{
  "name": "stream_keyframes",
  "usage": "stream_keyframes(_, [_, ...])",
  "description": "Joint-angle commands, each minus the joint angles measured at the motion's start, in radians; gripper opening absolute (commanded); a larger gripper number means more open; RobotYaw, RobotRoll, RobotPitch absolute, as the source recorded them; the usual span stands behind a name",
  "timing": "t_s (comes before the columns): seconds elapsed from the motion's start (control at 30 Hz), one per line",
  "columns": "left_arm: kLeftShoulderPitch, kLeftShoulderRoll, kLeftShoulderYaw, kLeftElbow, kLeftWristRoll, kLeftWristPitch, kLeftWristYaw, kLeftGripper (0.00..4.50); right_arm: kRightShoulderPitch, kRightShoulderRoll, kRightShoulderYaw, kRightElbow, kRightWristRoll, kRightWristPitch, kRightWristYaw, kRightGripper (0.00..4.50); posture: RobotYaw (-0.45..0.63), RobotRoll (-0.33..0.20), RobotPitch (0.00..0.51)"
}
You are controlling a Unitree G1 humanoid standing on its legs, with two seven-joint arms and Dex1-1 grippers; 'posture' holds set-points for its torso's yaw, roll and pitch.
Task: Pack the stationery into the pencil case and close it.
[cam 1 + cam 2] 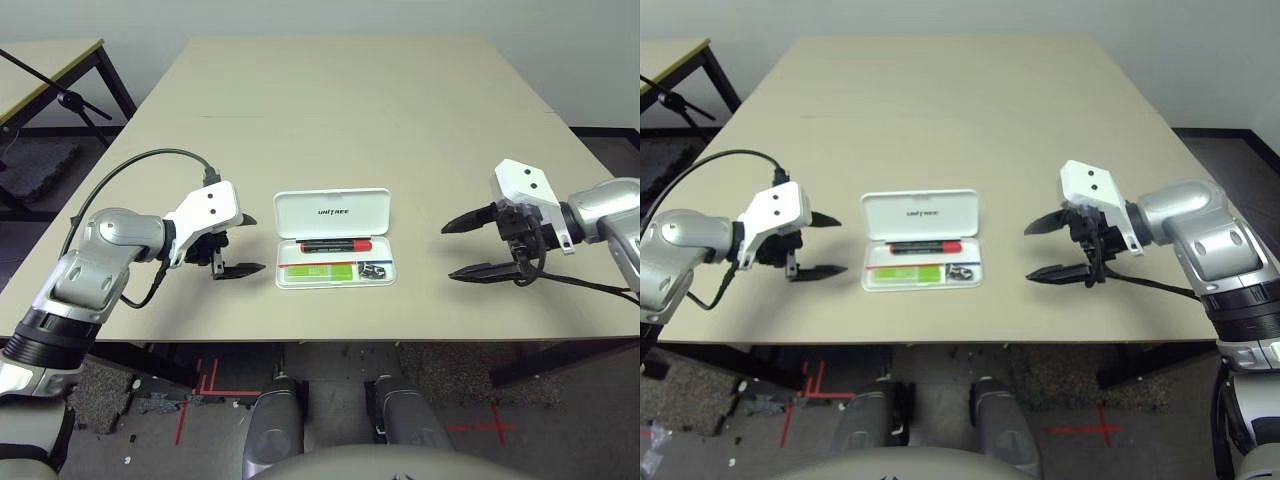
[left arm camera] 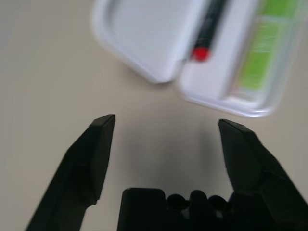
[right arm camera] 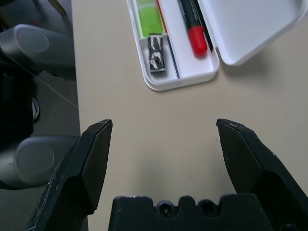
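White plastic, hinged and lying open near the front edge of the table (image 1: pixel 330 110), the pencil case (image 1: pixel 334 213) sits between our two arms with its lid folded flat away from us. All the pieces of stationery already rest in its tray: the black marker (image 1: pixel 337 245) with its red cap lies along the hinge side with a slim black piece beside it, the lime-green and white stick (image 1: pixel 318 270) lies nearer us, and the tiny silver-and-black piece (image 1: pixel 374 270) sits just beside the stick's end, toward our right. A thin red-and-blue piece runs along the tray floor between marker and stick.

We judge the packing part done; what is left is to swing the lid over and press it shut.

Our left gripper (image 1: pixel 232 243) hangs just beside the case's left end, clear of it, fingers spread and empty. Our right gripper (image 1: pixel 472 246) is farther off on the other side, fingers wide apart and holding nothing, pointing in toward the case. In the right wrist view the tray's contents lie in plain sight past the parted fingers (image 3: pixel 94 154).

Small black lettering on the lid looks to read "UNITREE". We can make out no readable writing on the stick or marker.
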Motion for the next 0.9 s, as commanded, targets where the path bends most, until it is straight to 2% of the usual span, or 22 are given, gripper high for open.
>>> stream_keyframes(0.03, [-0.060, -0.024, 0.015, 0.163, 0.070, -0.061, 0.087, 3.12, 0.017, -0.019, -0.007, 0.033, -0.021, -0.031, -0.007, 4.50, 0.00, 0.000, 0.037])
stream_keyframes(0.2, [-0.147, -0.124, 0.043, 0.342, 0.100, -0.121, 0.230, 1.14, 0.023, -0.014, -0.011, 0.038, -0.020, -0.033, -0.019, 4.50, -0.01, 0.000, 0.035])
stream_keyframes(0.3, [-0.161, -0.155, 0.031, 0.412, 0.127, -0.161, 0.259, 0.04, 0.025, -0.011, -0.009, 0.038, -0.021, -0.036, -0.027, 4.50, -0.01, 0.000, 0.035])
stream_keyframes(0.67, [-0.174, -0.181, 0.023, 0.491, 0.175, -0.181, 0.279, 0.01, 0.020, -0.005, -0.002, 0.042, -0.023, -0.040, -0.037, 4.50, -0.01, 0.000, 0.039])
stream_keyframes(0.9, [-0.200, -0.267, 0.033, 0.494, 0.147, -0.140, 0.299, 0.01, 0.014, 0.002, 0.003, 0.044, -0.026, -0.042, -0.037, 4.50, -0.01, 0.000, 0.041])
